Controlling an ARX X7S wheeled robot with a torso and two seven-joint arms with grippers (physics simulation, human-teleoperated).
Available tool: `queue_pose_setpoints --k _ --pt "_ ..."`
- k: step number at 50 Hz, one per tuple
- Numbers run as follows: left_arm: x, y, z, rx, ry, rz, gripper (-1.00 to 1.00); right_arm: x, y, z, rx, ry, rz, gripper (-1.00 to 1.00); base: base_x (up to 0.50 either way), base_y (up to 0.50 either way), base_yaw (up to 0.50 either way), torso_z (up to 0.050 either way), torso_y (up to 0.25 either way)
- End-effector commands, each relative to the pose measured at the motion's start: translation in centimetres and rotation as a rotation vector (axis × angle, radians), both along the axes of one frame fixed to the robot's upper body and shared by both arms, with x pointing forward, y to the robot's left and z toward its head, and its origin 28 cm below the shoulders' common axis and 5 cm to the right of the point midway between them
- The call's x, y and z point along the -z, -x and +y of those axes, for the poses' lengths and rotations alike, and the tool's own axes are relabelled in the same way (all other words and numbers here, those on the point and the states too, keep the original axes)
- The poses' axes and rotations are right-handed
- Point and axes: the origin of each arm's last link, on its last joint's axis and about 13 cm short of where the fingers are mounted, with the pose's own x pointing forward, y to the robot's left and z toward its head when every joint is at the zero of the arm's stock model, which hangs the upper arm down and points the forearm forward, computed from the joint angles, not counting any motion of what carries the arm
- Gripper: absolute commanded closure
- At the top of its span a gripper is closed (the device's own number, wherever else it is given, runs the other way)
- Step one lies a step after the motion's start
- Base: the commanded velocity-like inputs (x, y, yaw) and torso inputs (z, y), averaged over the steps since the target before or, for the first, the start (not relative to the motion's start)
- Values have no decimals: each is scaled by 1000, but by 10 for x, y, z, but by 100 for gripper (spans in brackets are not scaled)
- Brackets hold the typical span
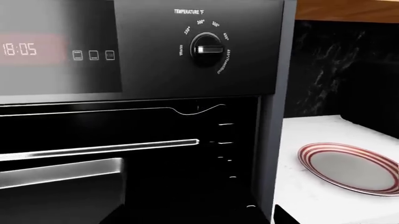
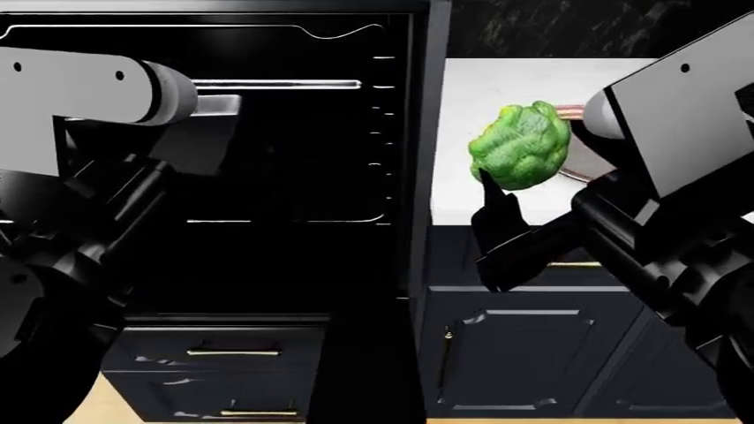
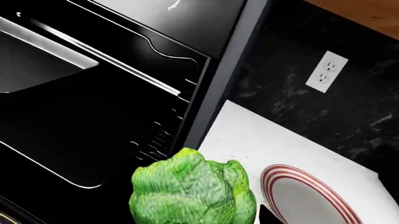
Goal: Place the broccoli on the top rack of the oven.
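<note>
My right gripper [image 2: 504, 181] is shut on the broccoli [image 2: 520, 145], a bright green bumpy lump. It holds it in the air over the white counter's edge, just right of the open oven [image 2: 295, 159]. The broccoli fills the near edge of the right wrist view [image 3: 193, 191]. The top rack [image 2: 289, 85] is a silver wire bearing a dark glossy tray [image 2: 219, 106], and it also shows in the left wrist view [image 1: 106, 149] and the right wrist view [image 3: 118, 67]. My left arm [image 2: 94, 88] reaches in front of the oven's left side. Its jaws are lost against the dark.
A bare lower rack [image 2: 289, 221] sits lower in the cavity. A red-striped plate [image 1: 352, 168] lies on the white counter [image 2: 471, 88] right of the oven, behind the broccoli. The oven's control panel with a knob [image 1: 208, 49] is above the opening. Dark cabinet drawers [image 2: 518, 353] are below.
</note>
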Motion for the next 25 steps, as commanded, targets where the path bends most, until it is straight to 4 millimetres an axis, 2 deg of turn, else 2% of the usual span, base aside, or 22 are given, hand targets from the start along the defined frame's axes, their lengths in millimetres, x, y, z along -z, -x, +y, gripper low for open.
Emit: queue_pose_setpoints --k 1,25 --pt "2 -3 1 -13 -3 -1 -100 2 -2 -1 -2 6 -10 100 -1 480 0 0 0" --pt "1 -1 1 -11 -7 -5 -100 2 -3 0 -10 12 -8 100 -1 459 0 0 0"
